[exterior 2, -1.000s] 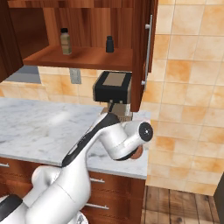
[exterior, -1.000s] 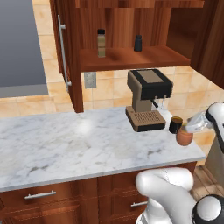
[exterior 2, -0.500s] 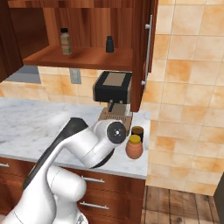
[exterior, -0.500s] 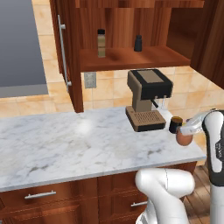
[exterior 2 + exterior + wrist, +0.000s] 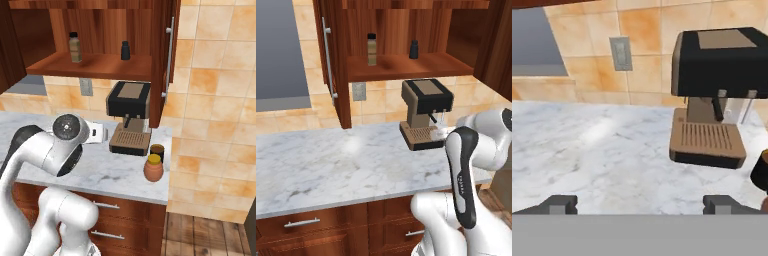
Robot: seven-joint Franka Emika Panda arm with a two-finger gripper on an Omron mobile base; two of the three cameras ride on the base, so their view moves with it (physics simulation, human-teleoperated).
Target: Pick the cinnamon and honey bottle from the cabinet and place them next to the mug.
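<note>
The tan cinnamon (image 5: 371,49) (image 5: 75,47) with its black cap stands upright on the shelf of the open cabinet (image 5: 406,66) (image 5: 95,65). On the counter, the orange-brown honey bottle (image 5: 153,168) with a yellow lid stands right beside the dark mug (image 5: 157,151) (image 5: 760,173), near the counter's right end. My gripper (image 5: 640,205) (image 5: 102,134) (image 5: 440,132) is open and holds nothing. It hovers over the counter just left of the coffee machine's tray, apart from the jar and the mug. In the left base view my arm hides both of them.
A black and brown coffee machine (image 5: 423,112) (image 5: 129,117) (image 5: 717,95) stands under the cabinet. A small all-black bottle (image 5: 414,49) (image 5: 125,50) shares the shelf. The cabinet doors (image 5: 331,60) (image 5: 162,55) hang open. A wall socket (image 5: 621,54) sits on the tiles.
My hand has drawn back from the honey bottle and mug, leftward to the front of the coffee machine. The honey bottle stays beside the mug. The jaws stayed open.
</note>
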